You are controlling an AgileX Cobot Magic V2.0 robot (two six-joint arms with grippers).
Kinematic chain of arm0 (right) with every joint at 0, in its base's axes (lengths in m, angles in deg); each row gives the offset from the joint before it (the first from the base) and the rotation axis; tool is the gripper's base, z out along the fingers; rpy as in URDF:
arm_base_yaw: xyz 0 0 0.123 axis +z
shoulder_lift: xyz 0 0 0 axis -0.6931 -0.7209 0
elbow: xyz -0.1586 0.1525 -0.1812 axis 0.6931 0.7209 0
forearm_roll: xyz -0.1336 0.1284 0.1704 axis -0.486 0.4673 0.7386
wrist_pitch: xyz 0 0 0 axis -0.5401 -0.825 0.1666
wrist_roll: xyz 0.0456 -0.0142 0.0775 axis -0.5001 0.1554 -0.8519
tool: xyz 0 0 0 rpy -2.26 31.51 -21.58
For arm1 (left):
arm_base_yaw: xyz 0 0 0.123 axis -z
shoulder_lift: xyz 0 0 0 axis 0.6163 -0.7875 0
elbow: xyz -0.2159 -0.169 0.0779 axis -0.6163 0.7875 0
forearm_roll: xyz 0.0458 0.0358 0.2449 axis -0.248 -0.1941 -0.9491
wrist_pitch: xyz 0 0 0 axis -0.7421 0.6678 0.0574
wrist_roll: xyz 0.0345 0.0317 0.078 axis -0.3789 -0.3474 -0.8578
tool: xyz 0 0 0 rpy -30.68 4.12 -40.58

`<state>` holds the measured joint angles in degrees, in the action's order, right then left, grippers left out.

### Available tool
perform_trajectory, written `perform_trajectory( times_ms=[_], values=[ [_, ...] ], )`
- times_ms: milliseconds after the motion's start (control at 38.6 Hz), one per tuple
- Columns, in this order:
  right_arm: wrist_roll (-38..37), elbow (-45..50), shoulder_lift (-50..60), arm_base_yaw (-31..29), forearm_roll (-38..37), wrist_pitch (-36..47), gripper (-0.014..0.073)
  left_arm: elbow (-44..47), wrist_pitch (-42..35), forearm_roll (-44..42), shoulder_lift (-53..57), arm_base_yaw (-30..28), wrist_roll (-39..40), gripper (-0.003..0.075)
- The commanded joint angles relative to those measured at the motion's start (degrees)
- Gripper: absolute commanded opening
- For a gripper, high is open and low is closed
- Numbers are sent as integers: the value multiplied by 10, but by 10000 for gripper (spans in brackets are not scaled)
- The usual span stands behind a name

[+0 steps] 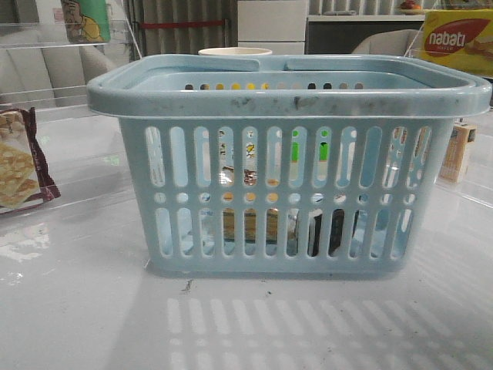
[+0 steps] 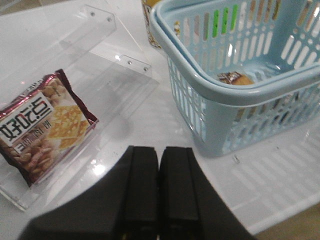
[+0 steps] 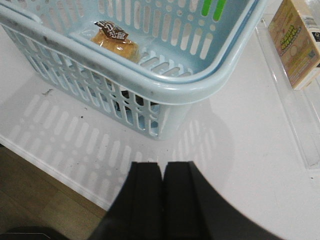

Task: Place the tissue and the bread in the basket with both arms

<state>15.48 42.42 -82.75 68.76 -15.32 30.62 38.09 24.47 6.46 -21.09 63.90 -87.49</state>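
Note:
The light-blue basket [image 1: 293,100] stands in the middle of the table. The bread [image 3: 116,42], yellow-brown in clear wrap with a dark label, lies on the basket floor. It also shows in the left wrist view [image 2: 235,78] and through the slots in the front view [image 1: 250,223]. The tissue [image 1: 323,231] shows only as a dark upright shape behind the slots, inside the basket to the right of the bread. My left gripper [image 2: 159,150] is shut and empty, over the table left of the basket [image 2: 240,95]. My right gripper [image 3: 162,165] is shut and empty, near the basket's [image 3: 165,90] front right corner.
A maroon-edged cracker packet [image 2: 42,125] lies in a clear acrylic tray [image 2: 115,65] at the left. A small yellow carton [image 3: 295,40] stands at the right, with a yellow Nabati box [image 1: 458,38] behind it. A cup [image 1: 235,52] stands behind the basket. The table's front edge [image 3: 55,172] is close.

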Motion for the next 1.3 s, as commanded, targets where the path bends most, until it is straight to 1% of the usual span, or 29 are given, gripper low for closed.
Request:
perform_trajectory(
  times_ms=[0,52,181,285,544,674,751,803,1010,1269],
  values=[
    [5,-15,1,0,-6,37,56,38,-113,31,38,-34,-30,99],
    [5,-15,1,0,-6,37,56,68,-137,45,64,-56,-42,99],
    [5,-15,1,0,-6,37,56,144,-185,65,130,-109,-42,99],
    [5,-15,1,0,-6,37,56,199,-210,73,180,-154,-42,99],
    [5,-15,1,0,-6,37,56,319,-300,73,274,-213,-42,99],
    [5,-15,1,0,-6,37,56,357,-341,73,306,-229,-42,99],
    [5,-15,1,0,-6,36,56,370,-372,73,305,-229,-42,99],
    [5,-15,1,0,-6,38,56,370,-368,73,305,-229,-42,99],
    [5,-15,1,0,-6,38,56,370,-406,70,305,-229,-42,99],
    [5,-15,1,0,-6,38,56,370,-409,70,305,-229,-42,99]
  ],
)
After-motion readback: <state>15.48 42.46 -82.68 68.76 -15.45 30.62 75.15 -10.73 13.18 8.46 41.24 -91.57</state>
